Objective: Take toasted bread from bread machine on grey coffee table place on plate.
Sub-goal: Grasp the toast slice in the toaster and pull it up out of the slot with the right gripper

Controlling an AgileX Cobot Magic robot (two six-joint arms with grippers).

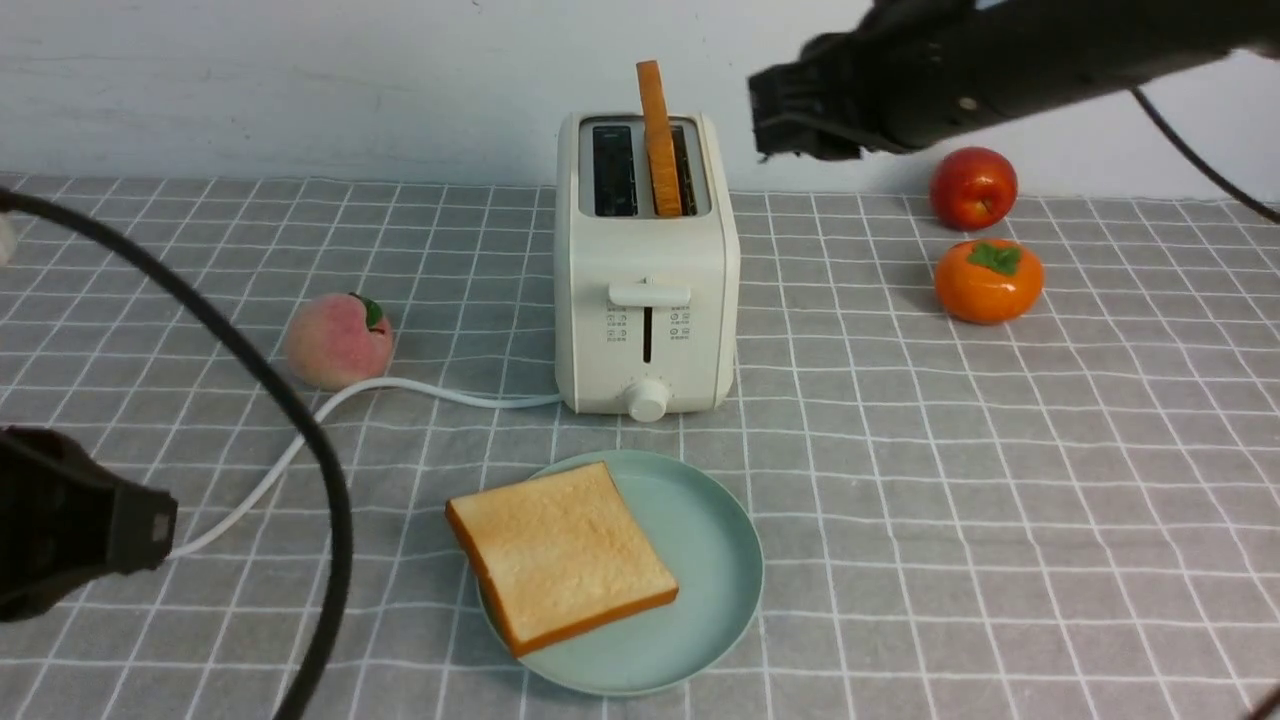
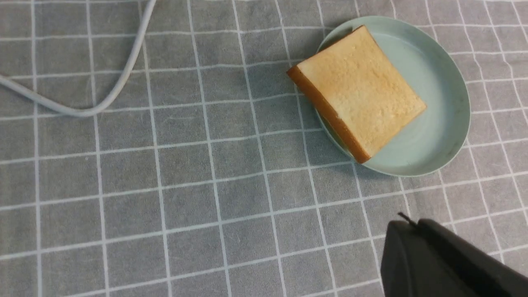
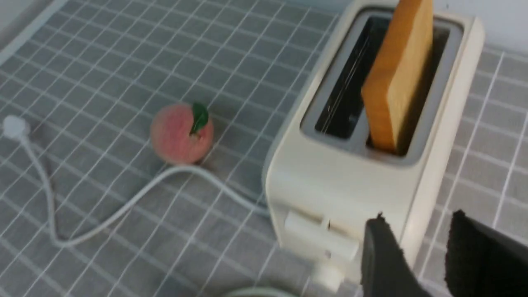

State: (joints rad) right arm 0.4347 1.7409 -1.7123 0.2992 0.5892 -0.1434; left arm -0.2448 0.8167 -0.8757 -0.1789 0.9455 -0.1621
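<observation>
So the right gripper [image 3: 416,247] is up in the air with its fingers apart and nothing between them, near the toaster [image 1: 648,300] but not touching the bread. The left gripper [image 2: 408,218] is closed up with nothing in it, so I'd just park it out of the way.

Next thing out from the right hand is the slice in the toaster [image 1: 658,140], standing in the right-hand slot in the front view with a good chunk poking out the top. It leans a bit, so my advice is to match the fingers to that lean and get one on each broad face. Go down far enough for a decent bite, but keep the tips off the metal rim. Squeeze gently, it's bread, it'll probably dent or crumble. Then pull along the slot until it's fully out before you swing it anywhere, or you might drag the toaster with it.

Further out is the plate [image 1: 715,560], in front of the toaster on the grey cloth [image 1: 950,600]. The other slice [image 1: 565,555] is lying on it, hanging over the rim on the left side. I'd aim for the bare side, lower it close before letting go, and try not to shove that first slice off.
</observation>
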